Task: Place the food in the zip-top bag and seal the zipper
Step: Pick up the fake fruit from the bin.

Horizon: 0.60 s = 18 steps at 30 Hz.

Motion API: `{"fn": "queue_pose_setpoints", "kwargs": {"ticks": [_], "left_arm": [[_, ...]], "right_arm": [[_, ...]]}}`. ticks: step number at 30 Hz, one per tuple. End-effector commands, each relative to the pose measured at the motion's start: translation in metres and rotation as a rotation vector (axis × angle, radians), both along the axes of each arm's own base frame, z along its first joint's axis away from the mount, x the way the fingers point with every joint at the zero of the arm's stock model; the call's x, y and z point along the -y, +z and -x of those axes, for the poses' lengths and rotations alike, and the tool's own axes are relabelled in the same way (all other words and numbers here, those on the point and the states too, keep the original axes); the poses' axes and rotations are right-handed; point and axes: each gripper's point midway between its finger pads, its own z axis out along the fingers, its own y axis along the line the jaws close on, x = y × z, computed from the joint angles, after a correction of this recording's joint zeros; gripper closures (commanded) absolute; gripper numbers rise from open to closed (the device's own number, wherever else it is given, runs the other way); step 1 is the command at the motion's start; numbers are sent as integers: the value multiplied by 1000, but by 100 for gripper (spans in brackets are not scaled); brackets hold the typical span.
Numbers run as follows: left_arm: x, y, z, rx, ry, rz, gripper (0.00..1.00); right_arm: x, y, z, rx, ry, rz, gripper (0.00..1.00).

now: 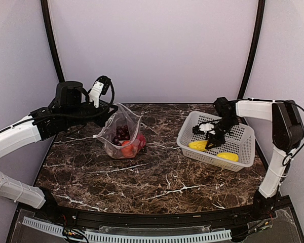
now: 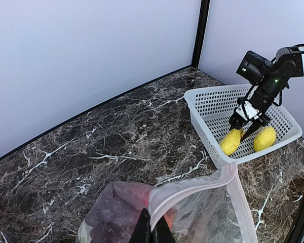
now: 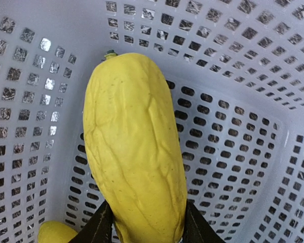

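The zip-top bag (image 1: 122,132) stands open on the table, left of centre. Dark purple grapes (image 1: 121,133), an orange-red round piece (image 1: 126,147) and something red (image 1: 141,142) lie inside; I cannot pick out the cabbage. My left gripper (image 2: 152,228) is shut on the bag's rim by the pinkish-white zipper (image 2: 192,190) and holds the mouth up. My right gripper (image 3: 147,230) is down in the white basket (image 1: 243,136), its fingers pressed on both sides of a yellow piece (image 3: 134,147). The second yellow piece (image 1: 228,156) lies beside it in the basket.
The basket stands at the right on the dark marble table (image 1: 157,177), its walls close around my right gripper. Black frame posts (image 1: 251,50) and pale walls close off the back and sides.
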Motion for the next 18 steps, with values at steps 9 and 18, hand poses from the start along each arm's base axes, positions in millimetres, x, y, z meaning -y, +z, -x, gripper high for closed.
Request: {"fn": "queue_pose_setpoints", "kwargs": {"ticks": [9, 18], "left_arm": [[0, 3, 3, 1, -21, 10, 99], [6, 2, 3, 5, -43, 21, 99]], "right_arm": [[5, 116, 16, 104, -128, -206, 62], [-85, 212, 40, 169, 29, -424, 62]]}}
